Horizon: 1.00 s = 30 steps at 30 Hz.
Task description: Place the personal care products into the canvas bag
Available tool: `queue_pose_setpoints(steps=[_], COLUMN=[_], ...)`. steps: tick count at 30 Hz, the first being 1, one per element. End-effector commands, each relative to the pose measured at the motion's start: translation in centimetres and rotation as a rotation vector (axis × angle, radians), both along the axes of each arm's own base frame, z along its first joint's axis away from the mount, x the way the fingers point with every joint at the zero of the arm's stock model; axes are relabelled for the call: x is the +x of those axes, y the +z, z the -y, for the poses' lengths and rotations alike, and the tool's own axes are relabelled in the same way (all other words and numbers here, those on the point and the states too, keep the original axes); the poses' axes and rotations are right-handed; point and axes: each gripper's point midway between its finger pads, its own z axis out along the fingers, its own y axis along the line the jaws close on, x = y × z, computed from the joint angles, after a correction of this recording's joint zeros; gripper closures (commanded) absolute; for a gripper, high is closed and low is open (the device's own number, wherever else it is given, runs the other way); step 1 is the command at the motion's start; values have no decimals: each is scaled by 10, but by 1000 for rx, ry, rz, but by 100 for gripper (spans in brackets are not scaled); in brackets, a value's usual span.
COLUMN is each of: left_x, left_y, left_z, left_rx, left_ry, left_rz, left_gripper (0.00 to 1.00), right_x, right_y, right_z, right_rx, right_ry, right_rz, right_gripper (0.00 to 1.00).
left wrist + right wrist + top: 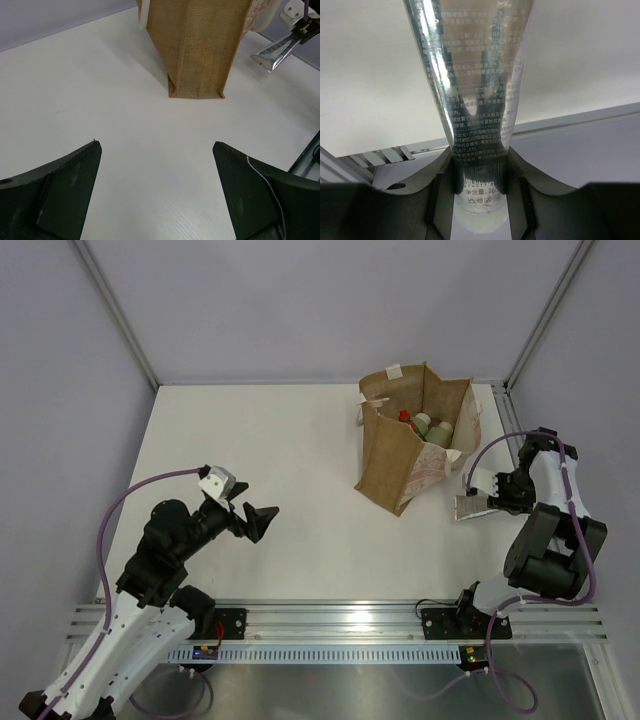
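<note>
Right pincer (492, 502) clenched on silver tube (468, 507), near canvas bag (392, 468), its right side. Bottles (428, 426) inside bag. Left pincer (256, 521) released, empty, over desk (250, 430). My judgement: carry step in hand; next I raise tube over rim, release.

The bench (280, 490) is a plain white slab, matte, under soft even light that leaves only faint shadows. Behind it and to either side stand pale lavender-grey walls (300, 300) — flat, smooth panels. Slim aluminium posts rise slanting from the far corners, a left post (113, 310) and a right post (546, 310). Along the near edge of the bench lies a ribbed aluminium rail (340, 612), and just below it a white slotted cable duct (330, 652). Lower still — a dull grey, slightly glossy surface (350, 695).
</note>
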Motion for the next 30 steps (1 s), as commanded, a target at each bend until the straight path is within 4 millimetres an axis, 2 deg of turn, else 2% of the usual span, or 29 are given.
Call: queue_pose_setpoints(steps=[1,3,9,15,17,18,19,22,23,24,25,26,27,30], left_x=[2,2,1,1,0,0,0,0,0,0,0,-1,0,0], left_y=[11,12,12,14,14,14,15,15,16,16,15,16,15,16], left_z=[3,3,3,4,4,4,4,4,4,4,3,3,3,3], left_rx=[-11,-13,-15,-18,-19,-20,-20,-19,-20,-19,-18,-20,-19,-18], left_ry=[-17,-17,-21,-27,-27,-29,-30,-29,-29,-27,-26,-26,-23,-23], left_rz=[49,51,51,53,56,56,57,58,62,62,59,63,62,67], left_gripper=[1,1,1,1,1,1,1,1,1,1,1,1,1,1], right_x=[7,6,-3,-4,0,2,6,22,27,35,44,50,60,92], right_y=[52,68,108,175,205,214,234,263,267,269,271,270,267,264], right_z=[-2,-8,-23,-44,-45,-50,-55,-66,-69,-84,-88,-93,-107,-122], right_rx=[-6,24,61,121,112,131,152,184,183,194,201,201,220,225], right_ry=[37,45,29,16,17,23,30,18,17,53,45,44,75,39], right_rz=[133,163,254,404,473,496,541,609,619,622,640,640,632,661], right_gripper=[95,99,100,100,100,100,100,100,100,100,100,100,100,100])
